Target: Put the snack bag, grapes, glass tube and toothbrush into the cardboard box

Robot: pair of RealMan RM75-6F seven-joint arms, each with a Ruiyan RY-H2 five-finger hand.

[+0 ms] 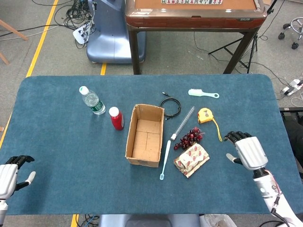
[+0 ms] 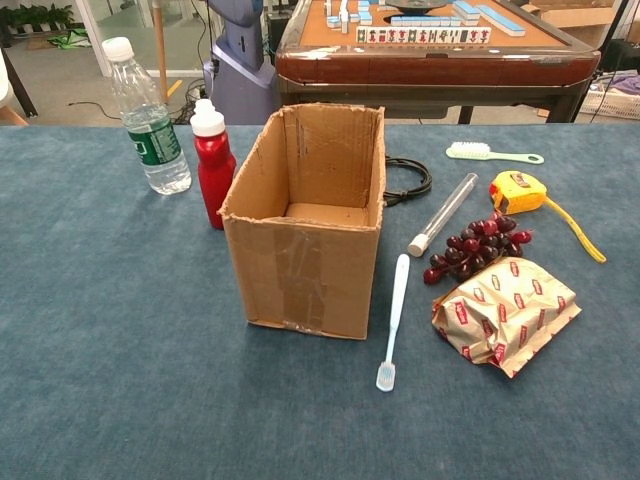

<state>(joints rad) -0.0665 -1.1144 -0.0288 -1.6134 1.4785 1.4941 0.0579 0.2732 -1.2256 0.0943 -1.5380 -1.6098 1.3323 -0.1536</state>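
The right hand (image 1: 247, 150) hovers empty, fingers apart; the left hand (image 1: 10, 171) likewise. Just inward of the right hand lies the crinkled gold snack bag (image 1: 191, 159), still outside the empty brown cardboard box (image 1: 129, 140) beyond it. Probably the first reach: close over the bag.

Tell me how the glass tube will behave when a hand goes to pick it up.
The glass tube is a thin round cylinder lying flat, so it will probably roll if nudged sideways. Clear glass looks smooth, likely slippery and fragile under squeezing fingers. It lies right beside the grapes, which may get bumped.
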